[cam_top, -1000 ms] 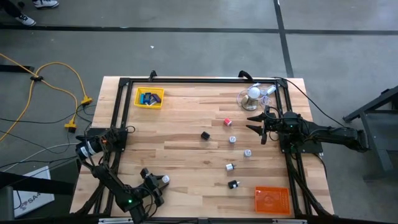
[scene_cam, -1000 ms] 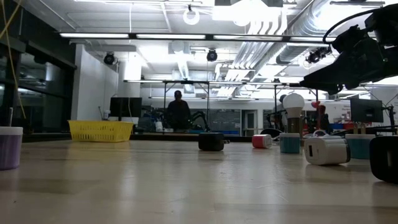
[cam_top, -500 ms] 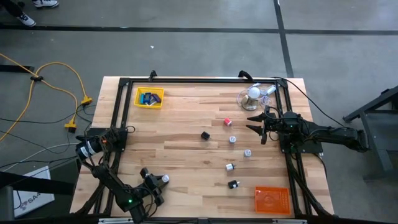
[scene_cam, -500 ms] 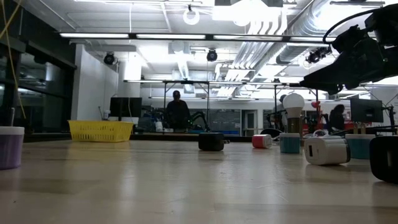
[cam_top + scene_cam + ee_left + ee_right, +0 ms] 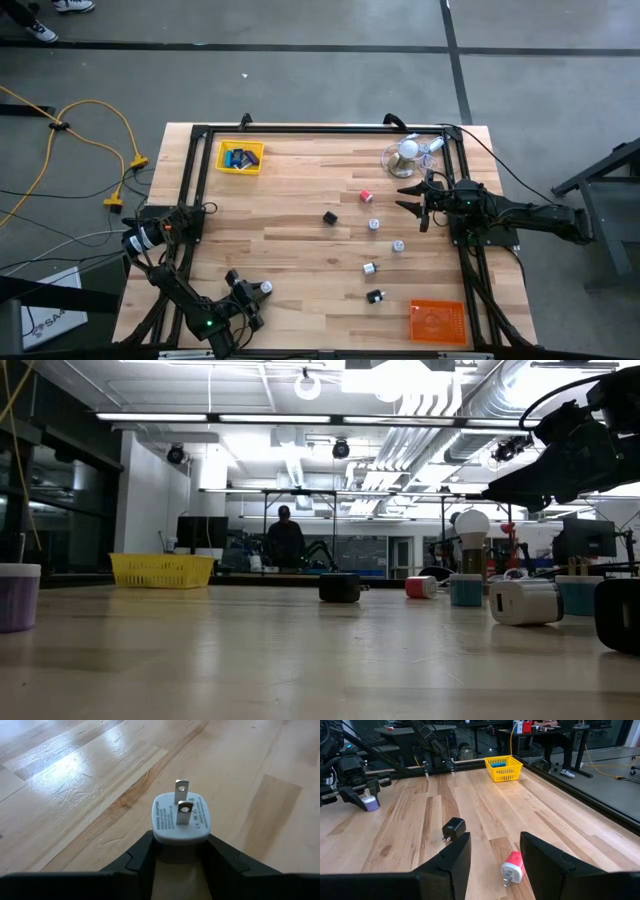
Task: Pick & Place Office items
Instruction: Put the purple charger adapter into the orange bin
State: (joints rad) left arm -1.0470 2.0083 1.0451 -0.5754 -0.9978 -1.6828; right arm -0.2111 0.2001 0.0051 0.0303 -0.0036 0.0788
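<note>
1. A yellow tray (image 5: 240, 157) sits near the far left corner of the wooden table (image 5: 300, 250). It holds several blue blocks (image 5: 238, 157). In the right wrist view the same tray (image 5: 503, 768) shows blue pieces inside.
2. An orange tray (image 5: 437, 321) lies near the front right corner; no separate item can be made out in it.
3. Loose office items lie across the middle and right of the table: a black adapter (image 5: 329, 217), a red adapter (image 5: 366, 196), two small silver-white bits (image 5: 374, 225) and (image 5: 398, 245), a white-and-black piece (image 5: 369, 268) and a black piece (image 5: 375, 295).
4. A white ball-shaped object (image 5: 407, 150) with a clear wiry tangle stands at the far right.
5. The left gripper (image 5: 252, 296) is at the front left edge of the table. Its fingers (image 5: 137, 862) press against both sides of a white plug adapter (image 5: 181, 818), prongs pointing outward.
6. The right gripper (image 5: 417, 199) hovers at the right side, just right of the red adapter. Its fingers are parted and hold nothing; the red adapter (image 5: 512, 868) lies on the wood between them in the wrist view.
7. Compared with one second ago, both arms and every item lie in the same places in the high view. In the low view, a person in the room behind the table, near the right, is now out of sight.
</note>
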